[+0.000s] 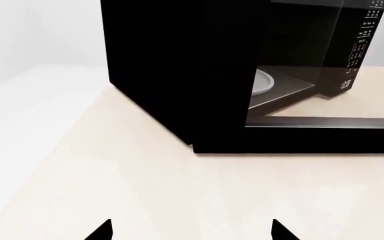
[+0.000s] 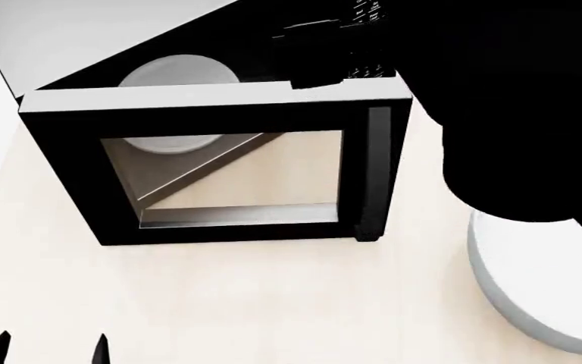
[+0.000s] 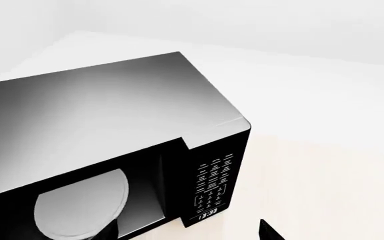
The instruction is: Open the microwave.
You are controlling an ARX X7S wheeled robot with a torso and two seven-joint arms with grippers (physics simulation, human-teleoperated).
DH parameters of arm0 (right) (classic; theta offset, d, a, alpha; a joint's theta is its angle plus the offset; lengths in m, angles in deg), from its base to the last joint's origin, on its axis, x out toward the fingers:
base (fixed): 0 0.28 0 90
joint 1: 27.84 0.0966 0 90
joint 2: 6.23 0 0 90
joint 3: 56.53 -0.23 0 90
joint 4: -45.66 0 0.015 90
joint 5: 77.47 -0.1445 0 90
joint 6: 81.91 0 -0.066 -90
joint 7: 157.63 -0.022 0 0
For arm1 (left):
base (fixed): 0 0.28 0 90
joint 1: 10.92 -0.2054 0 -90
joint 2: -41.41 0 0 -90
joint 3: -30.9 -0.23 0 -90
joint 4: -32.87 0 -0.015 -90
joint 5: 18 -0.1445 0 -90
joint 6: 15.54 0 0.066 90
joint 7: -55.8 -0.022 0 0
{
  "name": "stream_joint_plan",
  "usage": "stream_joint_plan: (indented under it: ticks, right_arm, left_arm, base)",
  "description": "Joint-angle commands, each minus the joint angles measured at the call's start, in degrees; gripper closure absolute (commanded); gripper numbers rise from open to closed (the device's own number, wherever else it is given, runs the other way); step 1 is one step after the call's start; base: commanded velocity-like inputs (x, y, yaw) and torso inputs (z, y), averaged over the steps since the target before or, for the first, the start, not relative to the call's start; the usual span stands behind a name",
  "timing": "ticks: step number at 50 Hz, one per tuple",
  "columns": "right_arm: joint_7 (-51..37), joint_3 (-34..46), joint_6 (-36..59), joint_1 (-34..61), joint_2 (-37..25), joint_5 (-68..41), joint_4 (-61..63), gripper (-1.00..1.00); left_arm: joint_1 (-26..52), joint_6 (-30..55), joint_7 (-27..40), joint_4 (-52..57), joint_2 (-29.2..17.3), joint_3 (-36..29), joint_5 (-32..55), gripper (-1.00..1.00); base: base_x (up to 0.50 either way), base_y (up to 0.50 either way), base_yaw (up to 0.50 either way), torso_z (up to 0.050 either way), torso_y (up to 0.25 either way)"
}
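Note:
The microwave (image 2: pixel 220 98) stands on a beige counter with its door swung open. The windowed door (image 2: pixel 225 178) faces my head camera, with its vertical black handle (image 2: pixel 377 174) at the right. The white turntable (image 2: pixel 175 76) shows inside. My right arm (image 2: pixel 514 114) reaches over the microwave. In the right wrist view the gripper (image 3: pixel 186 234) is open and empty above the grey top (image 3: pixel 92 125), the keypad (image 3: pixel 212 190) and the turntable (image 3: pixel 78 210). My left gripper (image 1: pixel 192 232) is open and empty over the counter, short of the microwave's black side (image 1: pixel 172 75). It also shows low at the left in the head view (image 2: pixel 48 350).
The beige counter (image 2: pixel 270 303) runs in front of the microwave and ends at a white wall (image 1: pixel 38 30). A pale grey round shape (image 2: pixel 533 303) sits at the lower right of the head view. The open door's lower edge (image 1: pixel 325 135) juts out over the counter.

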Motion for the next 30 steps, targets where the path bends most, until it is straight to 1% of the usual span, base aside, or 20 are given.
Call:
stream_joint_plan:
  ticks: [1, 8, 19, 30]
  right_arm:
    - [3.53, 1.65, 3.67, 1.58, 4.49, -2.63, -9.49, -1.0]
    - [5.22, 2.42, 3.8, 1.27, 6.42, -1.5, -12.89, -1.0]
    - [9.47, 4.08, 3.53, 0.51, 11.07, 0.94, -22.09, -1.0]
    - [11.32, 4.81, 3.69, 0.3, 12.98, 1.71, -27.8, -1.0]
  left_arm:
    - [-0.06, -0.03, 0.0, 0.32, -0.29, 0.08, 0.55, -1.0]
    - [-0.21, -0.07, 0.04, 0.74, -0.61, 0.38, 1.12, -1.0]
    - [-0.08, -0.22, -0.02, 0.47, -0.67, 0.24, 1.31, -1.0]
    - [-0.03, -0.29, 0.1, 0.42, -0.77, 0.2, 1.47, -1.0]
  base:
    - [0.0, 0.0, 0.0, 0.0, 0.0]
    - [0.0, 0.0, 0.0, 0.0, 0.0]
    - [0.0, 0.0, 0.0, 0.0, 0.0]
    - [0.0, 0.0, 0.0, 0.0, 0.0]
